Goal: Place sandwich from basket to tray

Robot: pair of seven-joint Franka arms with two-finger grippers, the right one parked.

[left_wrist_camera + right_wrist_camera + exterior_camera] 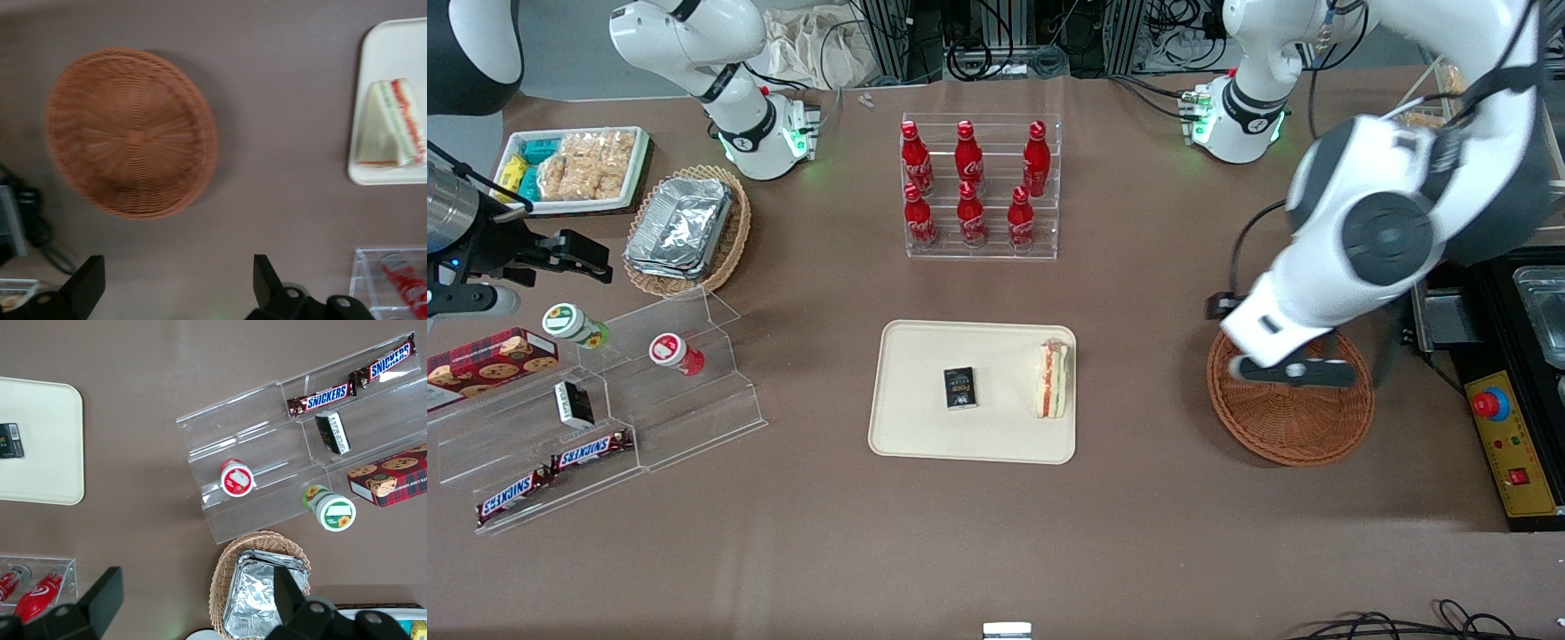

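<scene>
The sandwich [1053, 380] lies on the cream tray [925, 440] by the edge on my left, long axis running toward the front camera, layered red, orange and green filling showing. My gripper [1288, 371] hangs over the round woven wicker basket [1303, 433], fingers spread wide, holding nothing

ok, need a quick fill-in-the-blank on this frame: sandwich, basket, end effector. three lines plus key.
1. The sandwich lies on the ____, beside a small black box.
2. The basket holds ____.
3. The end effector hangs above the basket with its fingers ____.

Missing words: tray; nothing; open
</scene>
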